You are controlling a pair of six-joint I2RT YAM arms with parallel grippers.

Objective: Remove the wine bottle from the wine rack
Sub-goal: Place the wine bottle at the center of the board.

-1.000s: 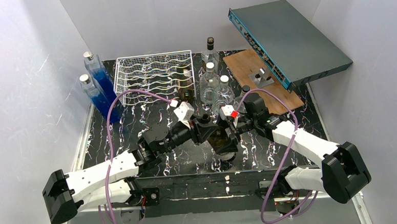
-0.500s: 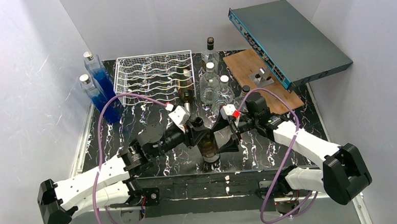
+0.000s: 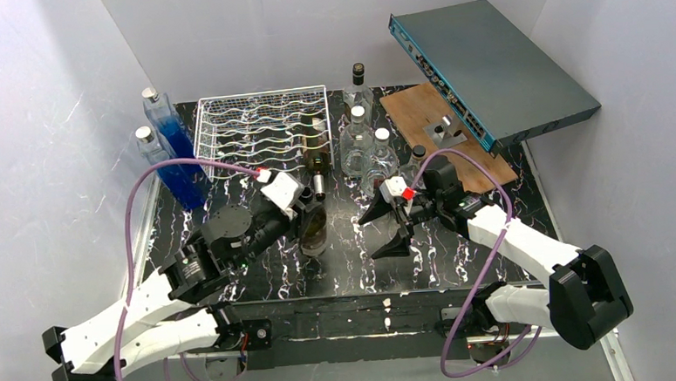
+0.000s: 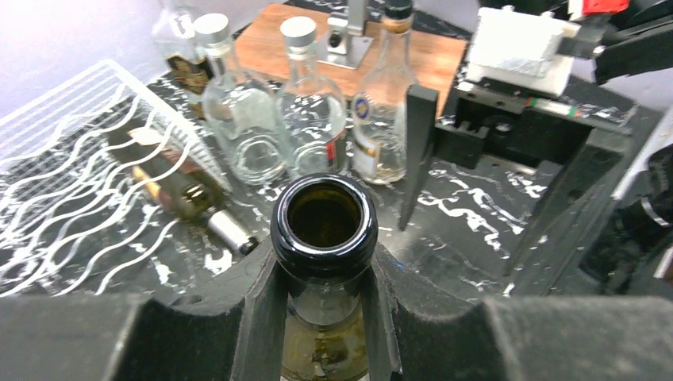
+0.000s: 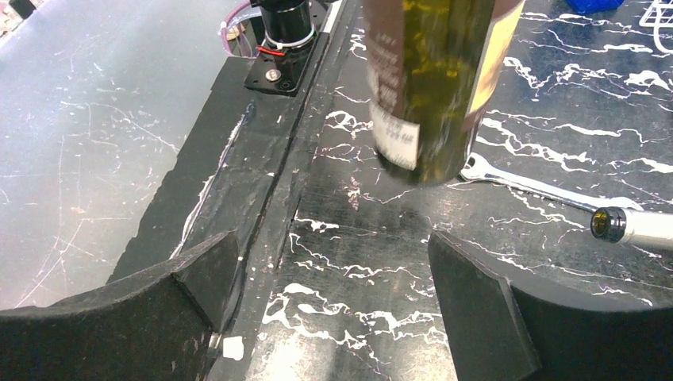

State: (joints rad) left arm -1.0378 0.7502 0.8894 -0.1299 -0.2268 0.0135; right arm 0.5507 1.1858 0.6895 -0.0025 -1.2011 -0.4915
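A dark green wine bottle [image 3: 313, 233] stands roughly upright over the black marbled table, left of centre. My left gripper [image 3: 303, 211] is shut on its neck. In the left wrist view the open bottle mouth [image 4: 324, 214] sits between the fingers [image 4: 258, 305]. Its labelled body [image 5: 435, 79] shows in the right wrist view; whether the base touches the table I cannot tell. My right gripper [image 3: 390, 229] is open and empty, to the right of the bottle. The wire wine rack [image 3: 261, 125] lies at the back left, with another dark bottle [image 3: 316, 148] lying at its right end.
Several clear glass bottles [image 3: 360, 141] stand right of the rack. Two blue bottles [image 3: 168, 138] lean at the left wall. A wooden board [image 3: 418, 116] and a tilted grey-teal box [image 3: 494, 60] fill the back right. A wrench [image 5: 540, 186] lies on the table.
The right gripper has opened wide and come away from the bottle. The left arm has carried the bottle by its neck to the left, away from the right gripper.
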